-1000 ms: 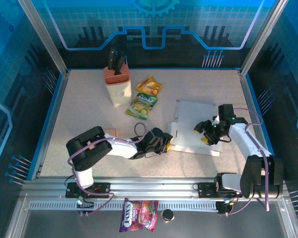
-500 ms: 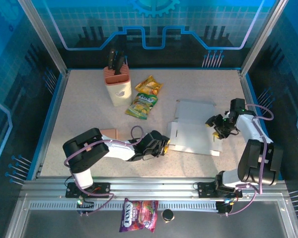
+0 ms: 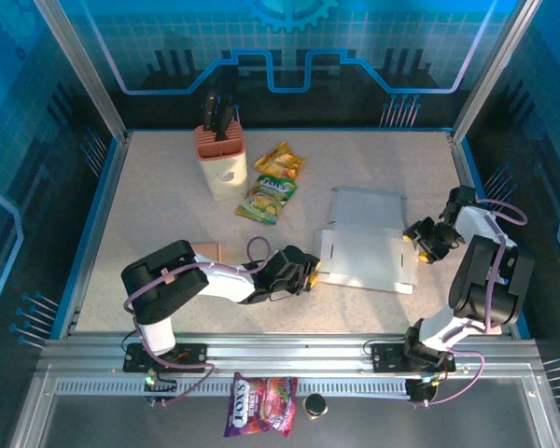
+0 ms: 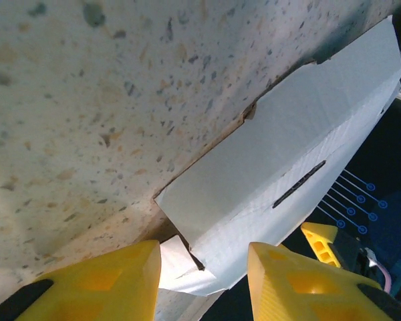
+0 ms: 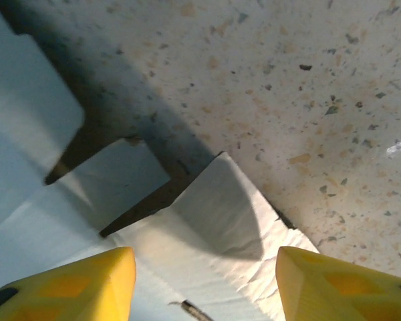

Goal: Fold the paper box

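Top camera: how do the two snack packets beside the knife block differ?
The orange packet is orange and yellow; the green packet is mostly green. The orange packet lies farther back, beside the knife block; the green packet lies nearer the front. Both lie flat on the table, their ends touching.

Robot lab cell, aluminium frame, blue printed panels, speckled table

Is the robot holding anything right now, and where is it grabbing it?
Nothing is gripped. The left gripper and right gripper are both open, each straddling an edge flap of the flat paper box without clamping it.
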You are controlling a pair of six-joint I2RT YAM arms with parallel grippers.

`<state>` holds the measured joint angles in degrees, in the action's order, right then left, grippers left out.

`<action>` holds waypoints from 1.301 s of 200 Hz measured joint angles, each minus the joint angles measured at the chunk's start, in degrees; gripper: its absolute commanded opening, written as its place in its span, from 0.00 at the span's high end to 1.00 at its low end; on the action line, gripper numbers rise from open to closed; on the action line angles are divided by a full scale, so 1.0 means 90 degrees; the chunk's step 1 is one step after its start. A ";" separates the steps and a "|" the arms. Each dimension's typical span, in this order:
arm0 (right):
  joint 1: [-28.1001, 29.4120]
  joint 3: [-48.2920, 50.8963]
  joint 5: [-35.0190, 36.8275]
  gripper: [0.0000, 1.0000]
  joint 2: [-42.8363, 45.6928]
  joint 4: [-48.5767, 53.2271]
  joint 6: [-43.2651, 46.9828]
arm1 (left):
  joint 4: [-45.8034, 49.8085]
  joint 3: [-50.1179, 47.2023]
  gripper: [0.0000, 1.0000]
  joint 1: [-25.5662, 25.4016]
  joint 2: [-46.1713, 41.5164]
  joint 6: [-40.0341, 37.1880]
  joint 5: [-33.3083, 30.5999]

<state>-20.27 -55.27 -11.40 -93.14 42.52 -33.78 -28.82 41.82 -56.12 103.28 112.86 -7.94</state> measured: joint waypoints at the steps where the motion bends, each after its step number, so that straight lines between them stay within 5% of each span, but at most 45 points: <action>1: 0.0002 0.0000 0.0005 0.41 -0.0007 0.0000 0.0002 | 0.0000 0.0000 0.61 0.0000 0.0000 0.0002 0.0000; 79: 0.0296 0.0000 0.0034 0.42 -0.0313 -0.0007 0.0044 | -0.0335 -0.0090 0.63 -0.0005 0.0102 0.0141 -0.0202; 206: 0.0452 0.0000 0.0029 0.43 -0.0328 -0.0012 0.0044 | -0.0695 -0.0423 0.83 0.0199 0.0102 -0.0058 -0.0690; 260: 0.0503 -0.0022 0.0002 0.42 -0.0355 -0.0005 0.0041 | -0.0767 -0.0410 0.72 0.0308 0.0102 -0.0248 -0.0709</action>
<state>-15.75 -55.46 -11.38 -96.33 42.48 -33.41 -35.73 38.13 -53.34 104.20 110.63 -14.33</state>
